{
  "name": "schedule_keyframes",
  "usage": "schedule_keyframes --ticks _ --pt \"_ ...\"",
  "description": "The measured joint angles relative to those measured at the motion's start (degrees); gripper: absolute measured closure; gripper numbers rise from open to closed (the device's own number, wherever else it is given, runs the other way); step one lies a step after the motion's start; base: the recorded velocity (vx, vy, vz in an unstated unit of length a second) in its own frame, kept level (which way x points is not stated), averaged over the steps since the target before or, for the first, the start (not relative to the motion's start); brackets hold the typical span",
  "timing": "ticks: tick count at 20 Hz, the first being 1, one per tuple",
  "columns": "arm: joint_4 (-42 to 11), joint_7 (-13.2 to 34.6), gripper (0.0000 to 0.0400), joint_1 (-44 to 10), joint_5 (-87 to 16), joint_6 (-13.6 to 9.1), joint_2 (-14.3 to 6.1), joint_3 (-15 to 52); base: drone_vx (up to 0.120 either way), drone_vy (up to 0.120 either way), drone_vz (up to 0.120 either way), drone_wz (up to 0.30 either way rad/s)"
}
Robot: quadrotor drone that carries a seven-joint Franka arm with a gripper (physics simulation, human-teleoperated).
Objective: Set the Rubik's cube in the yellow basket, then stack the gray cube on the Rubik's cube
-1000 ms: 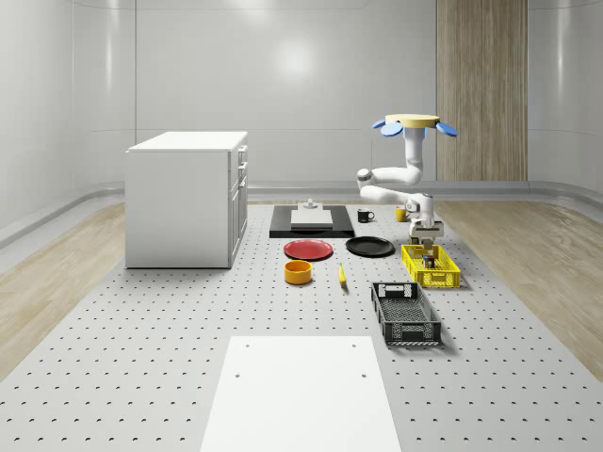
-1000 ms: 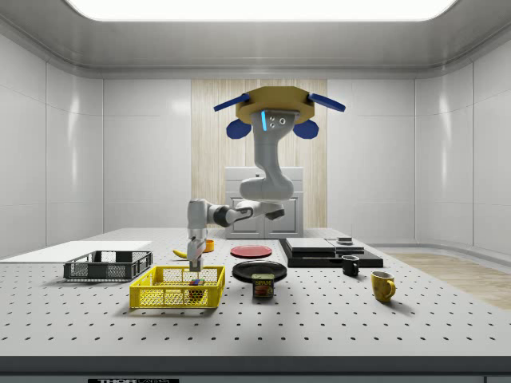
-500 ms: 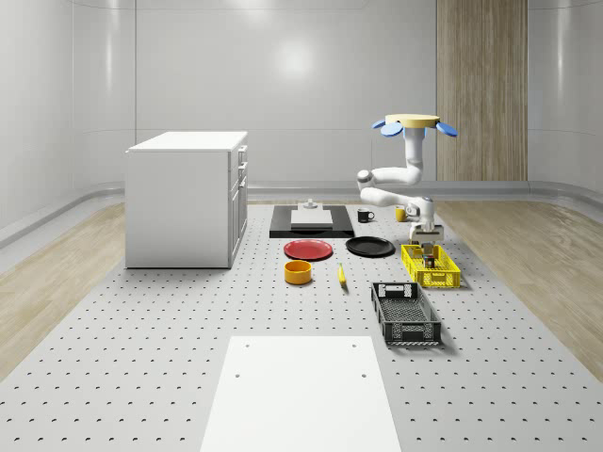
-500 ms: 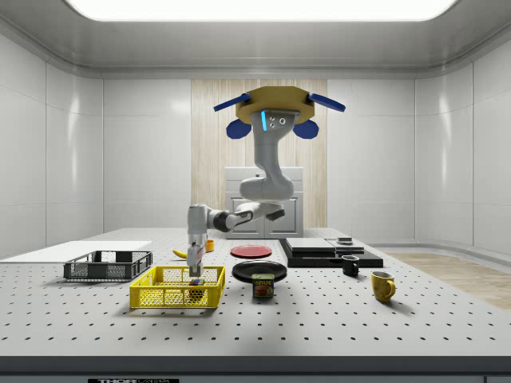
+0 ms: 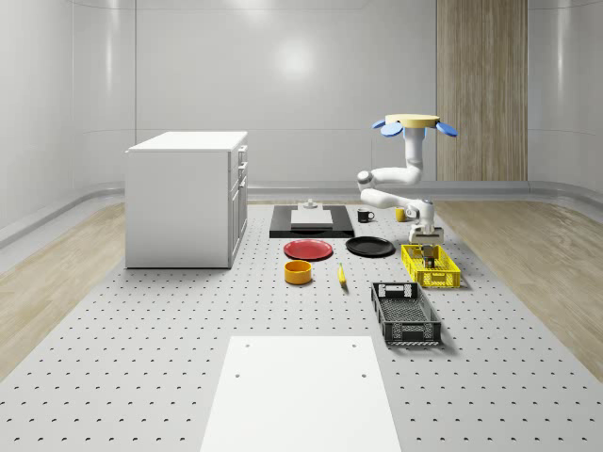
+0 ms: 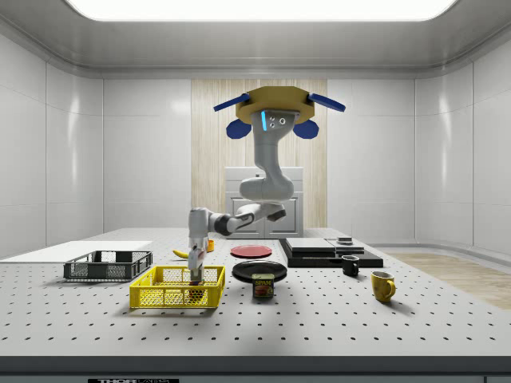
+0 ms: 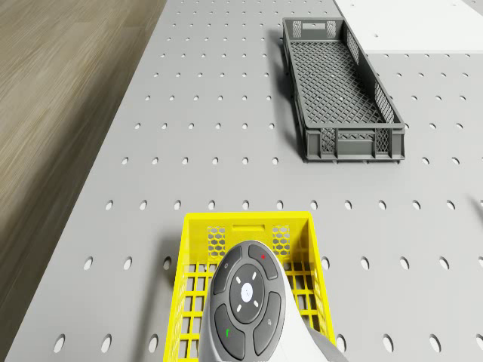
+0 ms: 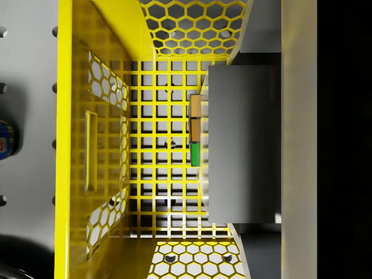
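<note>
The yellow basket (image 5: pixel 439 282) (image 6: pixel 172 298) (image 7: pixel 249 219) stands on the perforated table, at the whole-scene view's right. My drone (image 5: pixel 415 122) (image 6: pixel 275 104) hovers high over the table behind the basket. Its arm bends down, and the gripper (image 5: pixel 429 248) (image 6: pixel 196 276) reaches inside the basket. In the wrist view a gray cube (image 8: pixel 244 145) sits in the gripper, right over the Rubik's cube (image 8: pixel 196 131). Just an orange and green edge of the Rubik's cube shows, on the basket's mesh floor (image 8: pixel 163 174). In the drone view the arm's wrist (image 7: pixel 245 309) covers the basket's middle.
A dark gray crate (image 5: pixel 405 313) (image 7: pixel 343 83) lies in front of the basket. A black plate (image 5: pixel 369 247), a red plate (image 5: pixel 308 250), an orange bowl (image 5: pixel 298 272) and a banana (image 5: pixel 341 274) lie toward the whole-scene view's left. A can (image 6: pixel 263 286) stands beside the basket.
The gripper has come down from just above the basket's rim to inside the basket. The drone has stayed where it was.
</note>
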Motion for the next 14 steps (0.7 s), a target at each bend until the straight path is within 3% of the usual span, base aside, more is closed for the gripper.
schedule_keyframes --ticks 6,14 --pt "-0.6 -0.2 0.0149 0.9 -0.8 0.0 -0.1 -0.8 0.000 0.000 0.000 0.000" --pt "0.5 -0.2 0.0149 -0.2 -0.5 -1.0 1.4 -0.1 0.000 0.000 0.000 0.000"
